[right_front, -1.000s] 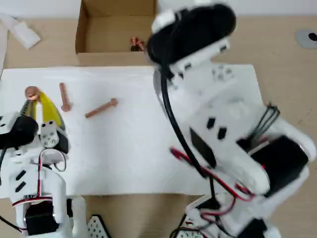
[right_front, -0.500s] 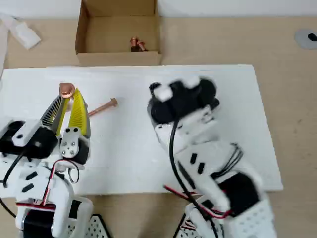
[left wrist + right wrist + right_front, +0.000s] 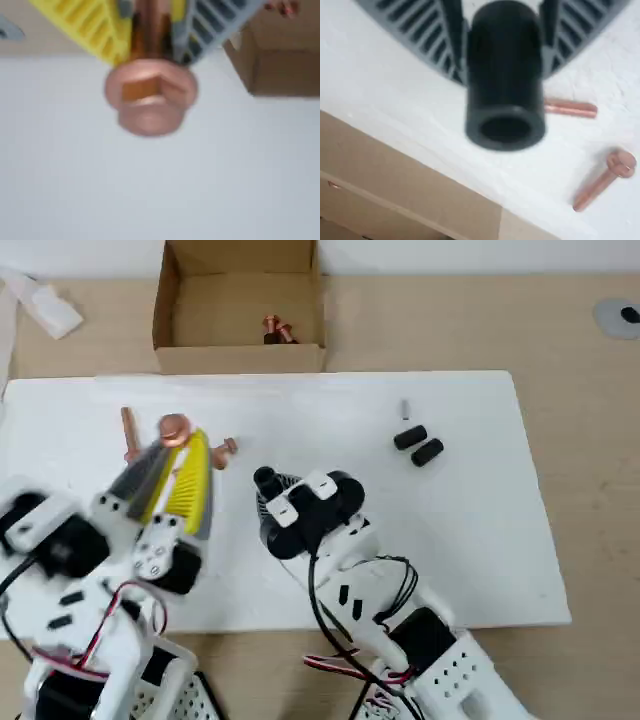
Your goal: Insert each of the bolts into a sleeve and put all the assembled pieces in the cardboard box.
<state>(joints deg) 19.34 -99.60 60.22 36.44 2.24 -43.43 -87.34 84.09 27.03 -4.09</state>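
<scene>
My left gripper [image 3: 178, 442] is shut on a copper bolt [image 3: 175, 427], head outward, over the left part of the white mat [image 3: 480, 540]. The left wrist view has the bolt head [image 3: 151, 102] between a yellow and a grey finger [image 3: 215, 25]. My right gripper [image 3: 272, 492] is shut on a black sleeve [image 3: 266, 480], a short way right of the bolt. In the right wrist view the sleeve [image 3: 505, 75] shows its open end. Two loose bolts [image 3: 129, 433] [image 3: 224, 448] lie by the left gripper. Two more sleeves [image 3: 410, 437] [image 3: 428, 451] lie at the mat's right.
The cardboard box [image 3: 240, 360] stands behind the mat with two copper and black pieces [image 3: 275, 330] inside. A small grey pin [image 3: 405, 408] lies near the loose sleeves. A white object [image 3: 45, 302] sits at the far left corner of the table.
The right arm has swung back from the box to the mat's middle, uncovering the two sleeves. The left gripper has carried its bolt to the right, toward the right gripper.
</scene>
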